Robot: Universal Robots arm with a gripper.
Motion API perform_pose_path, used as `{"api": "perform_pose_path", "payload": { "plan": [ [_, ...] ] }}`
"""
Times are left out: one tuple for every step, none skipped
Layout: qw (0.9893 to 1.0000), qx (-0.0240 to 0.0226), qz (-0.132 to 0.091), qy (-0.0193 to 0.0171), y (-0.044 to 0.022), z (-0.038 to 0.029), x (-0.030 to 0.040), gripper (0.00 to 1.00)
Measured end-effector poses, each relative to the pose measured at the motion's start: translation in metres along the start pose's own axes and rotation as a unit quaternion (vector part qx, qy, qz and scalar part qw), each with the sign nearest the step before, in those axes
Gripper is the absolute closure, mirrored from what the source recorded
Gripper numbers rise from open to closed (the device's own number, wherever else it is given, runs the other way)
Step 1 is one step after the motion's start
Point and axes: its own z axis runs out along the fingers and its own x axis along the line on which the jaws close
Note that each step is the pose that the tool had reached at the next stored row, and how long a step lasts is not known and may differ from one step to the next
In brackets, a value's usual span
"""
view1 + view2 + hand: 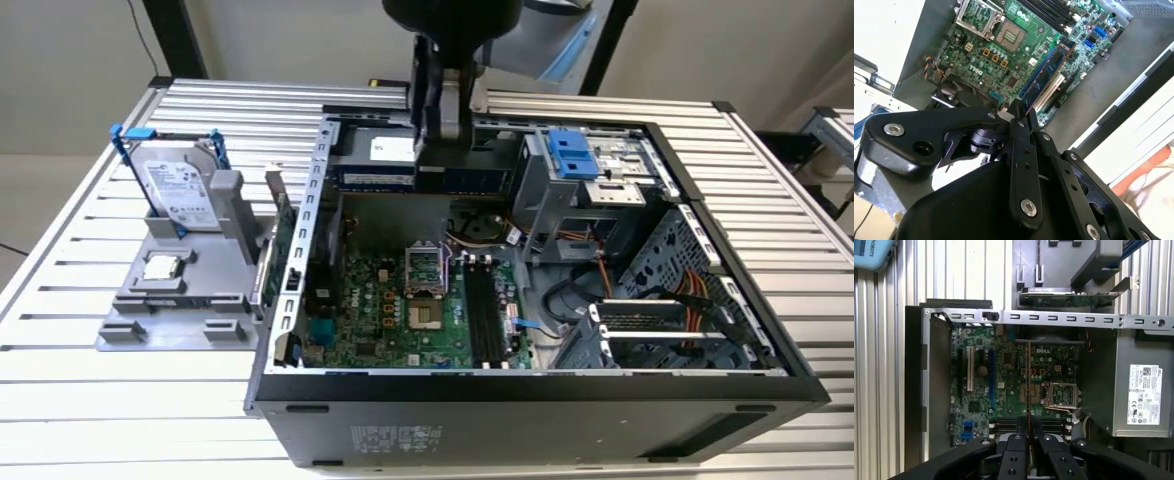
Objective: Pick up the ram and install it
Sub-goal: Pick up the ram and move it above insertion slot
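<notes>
Bluish-green ram (1027, 385) juts edge-on from the end effector (1027, 437), clamped between its fingers, over the motherboard (1054, 365).

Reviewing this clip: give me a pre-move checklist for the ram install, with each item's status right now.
1. Gripper shut on the ram: ok.
2. Ram lined up with the black memory slots: not ok, it runs crosswise to them in the first wrist view.
3. Ram seated: not ok, held above the motherboard.
4. Slots empty: ok in the exterior view.
5. Hard drive and processor chip in the gray holder: ok.
</notes>
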Motion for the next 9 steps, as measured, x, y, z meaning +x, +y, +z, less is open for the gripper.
{"api": "perform_pose_path", "payload": {
  "plan": [
    [1.0, 0.0, 0.0, 0.0001, -0.0013, 0.0, 0.0, 1.0],
    [1.0, 0.0, 0.0, 0.0003, -0.0027, -0.0001, 0.0, 1.0],
    [1.0, 0.0, 0.0, 0.0005, -0.004, -0.0001, 0.0, 1.0],
    [1.0, 0.0, 0.0, 0.0007, -0.0053, -0.0001, 0.0, 1.0],
    [1.0, 0.0, 0.0, 0.0009, -0.0065, -0.0002, 0.0, 1.0],
    [1.0, 0.0, 0.0, 0.0011, -0.008, -0.0002, 0.0, 1.0],
    [1.0, 0.0, 0.0, 0.0013, -0.0094, -0.0002, 0.0, 1.0],
    [1.0, 0.0, 0.0, 0.0015, -0.0109, -0.0003, 0.0, 1.0],
    [1.0, 0.0, 0.0, 0.0015, -0.0126, -0.0003, 0.0, 1.0]
  ]
}}
